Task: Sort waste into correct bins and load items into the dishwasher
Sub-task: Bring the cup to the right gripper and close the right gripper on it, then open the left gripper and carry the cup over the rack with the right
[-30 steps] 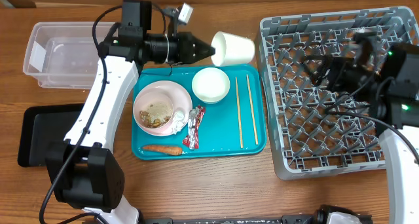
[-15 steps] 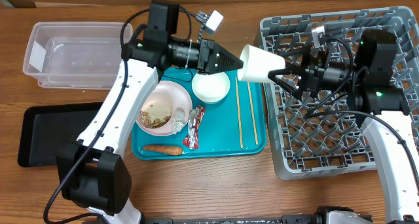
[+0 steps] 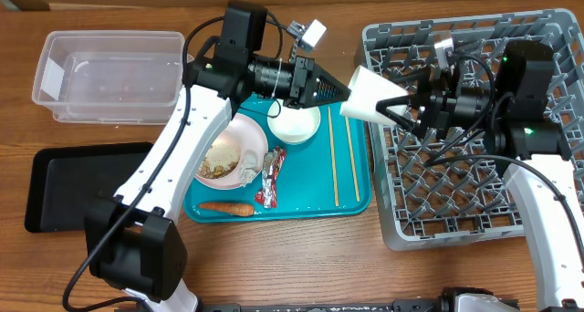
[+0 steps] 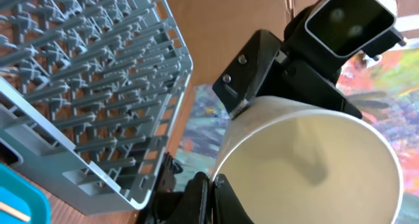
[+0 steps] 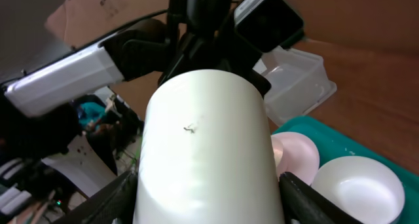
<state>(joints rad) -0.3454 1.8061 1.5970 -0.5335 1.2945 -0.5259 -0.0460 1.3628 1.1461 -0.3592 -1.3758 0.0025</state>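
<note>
Now, the tub sits at the far left, with the black tray in front of it. Next comes the teal tray. It holds a big bowl of scraps, a small bowl, the wrapper, the carrot and two chopsticks lying side by side. Above the teal tray's right edge the cup hangs in the air on its side, its mouth facing left. The left gripper is pressed together on the cup's rim. The right gripper straddles the cup's base with fingers at both sides, but I cannot tell whether they squeeze it. The rack stands at the far right.
</note>
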